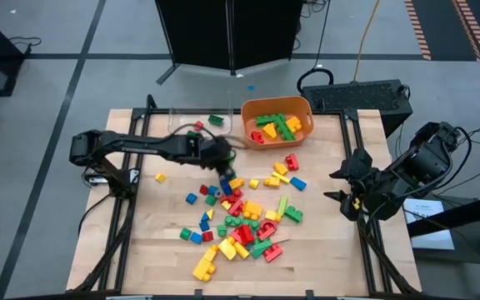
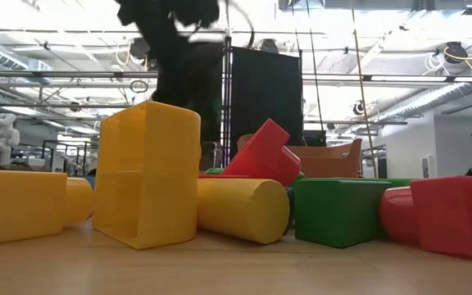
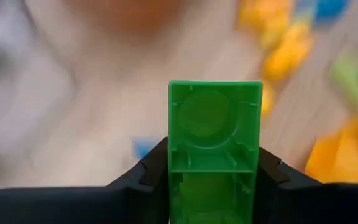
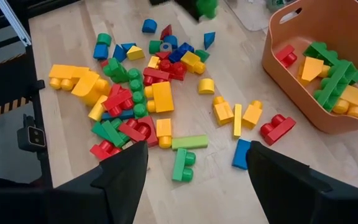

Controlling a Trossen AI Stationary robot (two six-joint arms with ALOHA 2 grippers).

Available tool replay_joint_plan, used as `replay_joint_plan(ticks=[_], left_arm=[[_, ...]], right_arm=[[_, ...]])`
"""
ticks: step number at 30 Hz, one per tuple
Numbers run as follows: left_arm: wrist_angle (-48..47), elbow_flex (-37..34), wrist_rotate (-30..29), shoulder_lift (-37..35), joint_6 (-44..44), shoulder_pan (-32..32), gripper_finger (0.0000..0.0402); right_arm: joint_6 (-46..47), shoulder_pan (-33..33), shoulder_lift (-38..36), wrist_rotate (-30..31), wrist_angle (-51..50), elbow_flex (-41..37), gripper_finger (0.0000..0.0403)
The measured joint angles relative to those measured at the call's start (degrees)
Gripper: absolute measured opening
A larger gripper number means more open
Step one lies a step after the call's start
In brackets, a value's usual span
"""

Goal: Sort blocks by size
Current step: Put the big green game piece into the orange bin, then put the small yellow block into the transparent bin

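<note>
Left arm stretches across the wooden surface [image 1: 323, 242], its hand [image 1: 223, 169] clamped on a green plastic block [image 3: 214, 149]; right hand [image 1: 340, 187] waits open at the edge.

Glossy plastic blocks [image 1: 240, 218]; matt wooden table [image 1: 152, 242]

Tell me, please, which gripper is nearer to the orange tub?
Left. The left gripper, shut on a green block, hangs just beside the orange tub at the pile's edge; the right gripper waits open at the table's right edge, farther away.
</note>
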Motion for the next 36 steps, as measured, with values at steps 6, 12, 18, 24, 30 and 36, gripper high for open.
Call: replay_joint_plan(ticks=[6,12,18,24,30,36], left_arm=[[15.7,5.8,-8.0,1.2,10.6,3.4,0.0128],[27.4,6.9,-7.3,8.0,12.1,8.4,0.0128],[31.0,12.0,-5.5,16.8,16.7,11.4,0.0128],[28.5,18.1,-4.4,22.9,22.8,12.5,0.0214],[17.2,25.4,-2.9,21.8,28.3,12.3,0.0288],[-19.4,36.2,-1.4,15.8,31.7,11.6,0.0300]], right_arm=[[-1.0,0.0,0.0,1.2,0.0,0.0,0.0265],[-1.3,0.0,0.0,1.2,-0.1,0.0,0.0265],[-2.2,0.0,0.0,1.2,-0.2,0.0,0.0265],[-2.1,0.0,0.0,1.1,-0.2,0.0,0.0265],[-2.0,0.0,0.0,0.8,-0.1,0.0,0.0265],[-2.0,0.0,0.0,1.0,-0.1,0.0,0.0265]])
